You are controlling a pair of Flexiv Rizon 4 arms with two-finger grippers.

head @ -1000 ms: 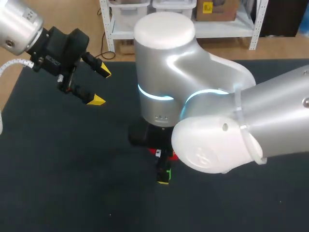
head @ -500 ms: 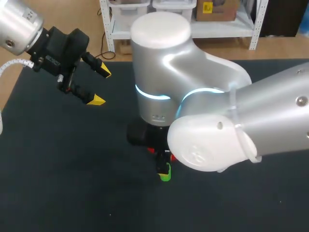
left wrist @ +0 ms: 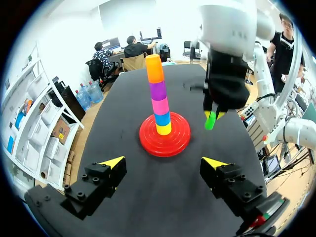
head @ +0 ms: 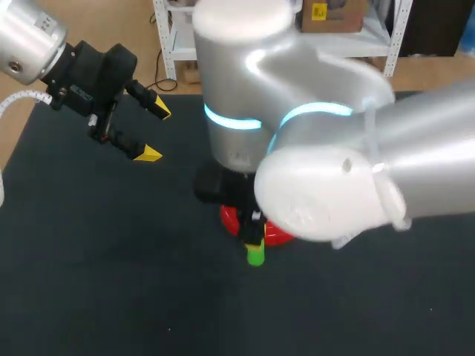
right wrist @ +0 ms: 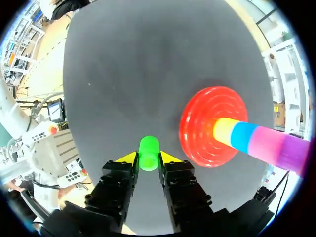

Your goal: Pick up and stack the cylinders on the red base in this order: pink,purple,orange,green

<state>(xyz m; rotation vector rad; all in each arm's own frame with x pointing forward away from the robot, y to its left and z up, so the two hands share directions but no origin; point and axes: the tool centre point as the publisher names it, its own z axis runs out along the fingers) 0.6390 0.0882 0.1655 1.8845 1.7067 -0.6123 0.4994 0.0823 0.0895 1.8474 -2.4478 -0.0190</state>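
The step in hand was the last of the 4. The green cylinder (right wrist: 148, 153) was gripped from 2 sides between the yellow tips of the right gripper (left wrist: 213, 114) and held off the black table (head: 89, 282), just beside the red base (left wrist: 148, 140) without touching it. The stack on the base stood upright with 5 pieces: a yellow cylinder (left wrist: 164, 129) at the foot, then a blue cylinder (left wrist: 162, 119) (neither is named in the task's order), then the pink cylinder (left wrist: 160, 106), the purple cylinder (left wrist: 158, 91) and the orange cylinder (left wrist: 154, 69) on top. Pink, purple and orange therefore looked done, with only green left to place. In the left wrist view the green piece seemed to hang lower than the top of the orange one. The next move likely called for raising it clear of the stack and carrying it over the orange top. It would then need centring upright, lowering gently and releasing without nudging the tall column. The left gripper (head: 154, 132) hung over the table well apart from the base, its fingers spread wide and holding nothing.
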